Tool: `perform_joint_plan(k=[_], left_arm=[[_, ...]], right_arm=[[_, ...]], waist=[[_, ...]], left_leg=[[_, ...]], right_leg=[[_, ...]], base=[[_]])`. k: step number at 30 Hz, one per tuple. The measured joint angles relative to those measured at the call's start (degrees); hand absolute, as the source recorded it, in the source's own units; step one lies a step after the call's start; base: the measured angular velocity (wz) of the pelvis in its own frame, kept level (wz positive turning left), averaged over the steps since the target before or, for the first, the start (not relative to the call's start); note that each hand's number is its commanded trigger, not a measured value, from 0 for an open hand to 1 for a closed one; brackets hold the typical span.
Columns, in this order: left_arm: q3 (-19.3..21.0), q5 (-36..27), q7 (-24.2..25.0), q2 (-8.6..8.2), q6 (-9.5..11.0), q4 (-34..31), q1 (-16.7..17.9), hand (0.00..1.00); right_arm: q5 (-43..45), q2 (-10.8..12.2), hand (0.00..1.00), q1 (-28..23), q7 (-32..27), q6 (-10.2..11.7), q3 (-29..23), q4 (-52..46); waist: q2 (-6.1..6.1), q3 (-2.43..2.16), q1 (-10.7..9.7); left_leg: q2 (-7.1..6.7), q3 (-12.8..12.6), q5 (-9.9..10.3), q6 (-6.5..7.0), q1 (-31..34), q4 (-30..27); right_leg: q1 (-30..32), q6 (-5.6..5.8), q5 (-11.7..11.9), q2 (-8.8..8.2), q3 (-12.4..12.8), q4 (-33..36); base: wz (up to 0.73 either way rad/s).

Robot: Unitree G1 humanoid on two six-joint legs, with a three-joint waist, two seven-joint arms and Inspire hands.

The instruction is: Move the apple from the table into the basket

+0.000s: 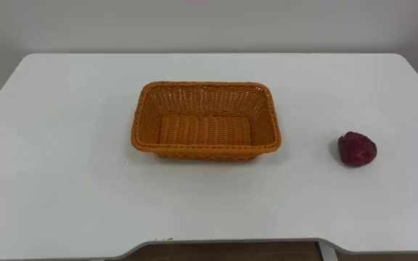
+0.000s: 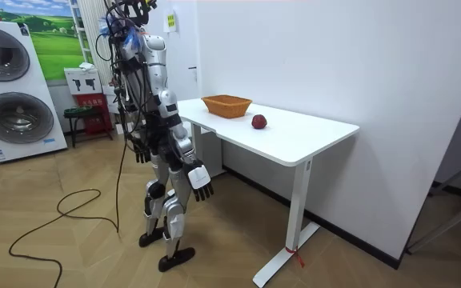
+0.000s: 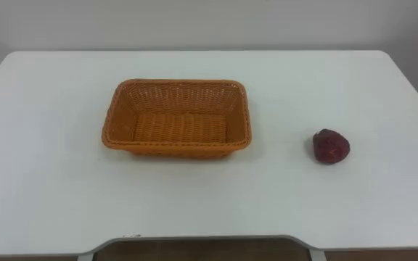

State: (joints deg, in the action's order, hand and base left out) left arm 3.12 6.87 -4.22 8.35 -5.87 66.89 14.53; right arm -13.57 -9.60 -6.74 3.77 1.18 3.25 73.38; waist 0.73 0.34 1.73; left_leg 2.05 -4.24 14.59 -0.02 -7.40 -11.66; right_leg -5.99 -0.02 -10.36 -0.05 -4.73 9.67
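Broadly, a white rectangular desk [image 1: 64, 167] with rounded corners is seen from above in the eye views, set against a pale wall. In the room view it is carried on a white leg frame, and the robot is seen standing upright on the wooden floor at the long front side of the desk. Two white front-loading washing machines [image 2: 14, 88] are stacked behind the robot at the room view's far left.

An orange rectangular woven basket [image 1: 205, 98] is placed upright near the middle of the desk, with its long side toward the robot and nothing lying in it.

The right robot hand [image 2: 202, 179] is hung at the robot's side below the level of the desk top, its fingers loose and nothing held. The left robot hand [image 2: 140, 150] is lowered on the far side of the body, likewise slack and empty.

A dark red apple [image 1: 357, 148] is found on the bare desk top to the robot's right of the basket, well apart from it and nearer the right edge. Its shape is roundish but slightly lumpy, the skin deep crimson with darker patches and only a dull sheen, and a small shadow is cast beneath it.
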Motion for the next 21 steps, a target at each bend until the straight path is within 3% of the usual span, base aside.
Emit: perform_joint_plan(k=[8,13,16,21], left_arm=[[0.01,0.02,-0.03,0.00,0.04,-0.28,-0.02,0.00],[0.65,-0.57,-0.72,-0.25,0.79,-0.05,0.05,0.00],[3.43,-1.95,-1.43,-0.34,1.50,0.03,0.28,0.00],[11.84,-4.35,-3.78,0.12,4.03,-1.17,2.41,0.00]], right_arm=[[-1.91,0.24,0.00,-0.02,-0.80,-0.01,0.02,-0.01],[-11.93,0.86,0.00,-1.09,-2.53,0.03,-0.40,-0.78],[-18.82,1.01,0.00,-1.31,-4.40,-0.08,-6.47,-1.89],[-36.86,0.72,0.00,-1.68,-12.18,0.13,-23.82,-9.76]], waist=[[0.02,0.00,0.00],[0.14,0.02,-0.09],[0.11,0.05,-0.63],[0.43,0.08,-3.88]], left_leg=[[0.01,0.01,0.00,0.00,0.11,0.18],[0.04,-0.31,0.00,0.00,-0.38,0.26],[0.05,-0.71,0.00,0.00,-0.78,0.33],[-0.08,-0.76,0.02,0.02,-2.15,1.13]], right_leg=[[0.07,0.00,0.00,0.03,0.06,0.04],[-0.06,0.00,0.00,0.06,0.38,0.04],[-0.18,0.00,0.00,0.13,1.10,0.17],[-0.95,0.14,-0.53,0.07,1.08,0.17]], base=[[0.00],[-0.04],[-0.07],[-0.02]])
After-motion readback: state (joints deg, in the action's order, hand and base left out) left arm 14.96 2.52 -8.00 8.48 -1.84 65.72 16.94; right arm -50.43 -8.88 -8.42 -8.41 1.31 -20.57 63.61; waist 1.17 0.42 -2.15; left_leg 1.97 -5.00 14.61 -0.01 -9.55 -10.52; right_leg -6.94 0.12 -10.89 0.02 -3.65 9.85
